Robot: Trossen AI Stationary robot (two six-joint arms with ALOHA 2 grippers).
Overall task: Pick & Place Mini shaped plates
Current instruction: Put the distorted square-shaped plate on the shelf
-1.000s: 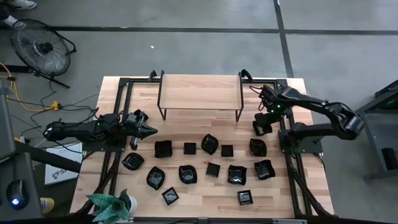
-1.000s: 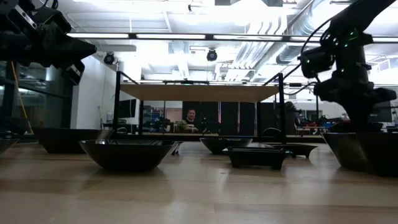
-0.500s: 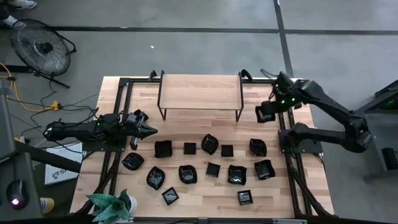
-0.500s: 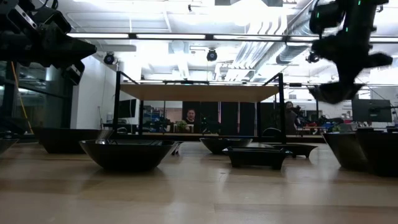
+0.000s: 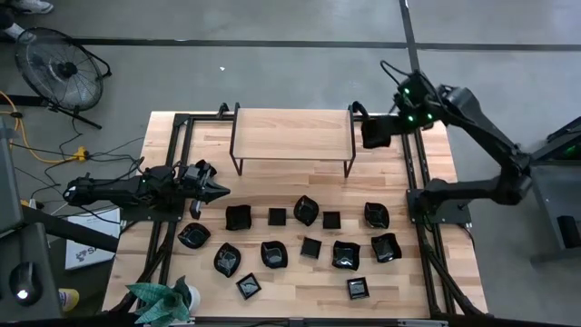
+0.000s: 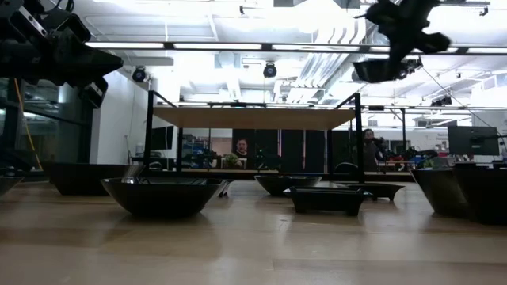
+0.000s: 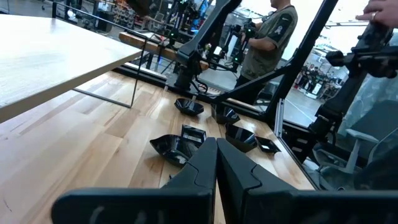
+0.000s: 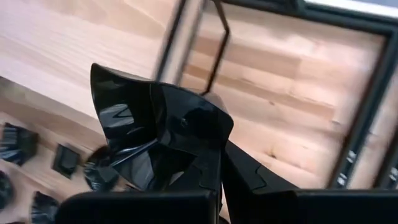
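Note:
Several glossy black mini shaped plates (image 5: pixel 306 211) rest on their bases across the table's near half, also in the left wrist view (image 7: pixel 177 148). One more black plate (image 5: pixel 374 133) hangs high in the air by the right end of the raised wooden shelf (image 5: pixel 292 133). My right gripper (image 5: pixel 385 133) is shut on it. In the low view this plate (image 6: pixel 380 70) is above shelf height. My left gripper (image 5: pixel 223 190) waits shut and level at the table's left side, touching nothing. My right gripper pinches the plate's rim (image 8: pixel 208 142) between its two fingers, on the side of the plate nearest the wrist. The fingers slant down from the table's right side. The plate (image 8: pixel 155 127) is lifted clear and tilted, sticking out beyond the fingertips.
The shelf stands on thin dark metal legs (image 5: pixel 234 162) at the far middle. Black frame rails (image 5: pixel 419 195) run along both table sides. A green plant (image 5: pixel 163 300) sits at the near left corner. People stand in the room beyond the table (image 7: pixel 273 31).
My right gripper has risen steeply from the table's right part with the plate and gone toward the far edge, tipping as it went. The plate has gone from low over the table to above shelf height.

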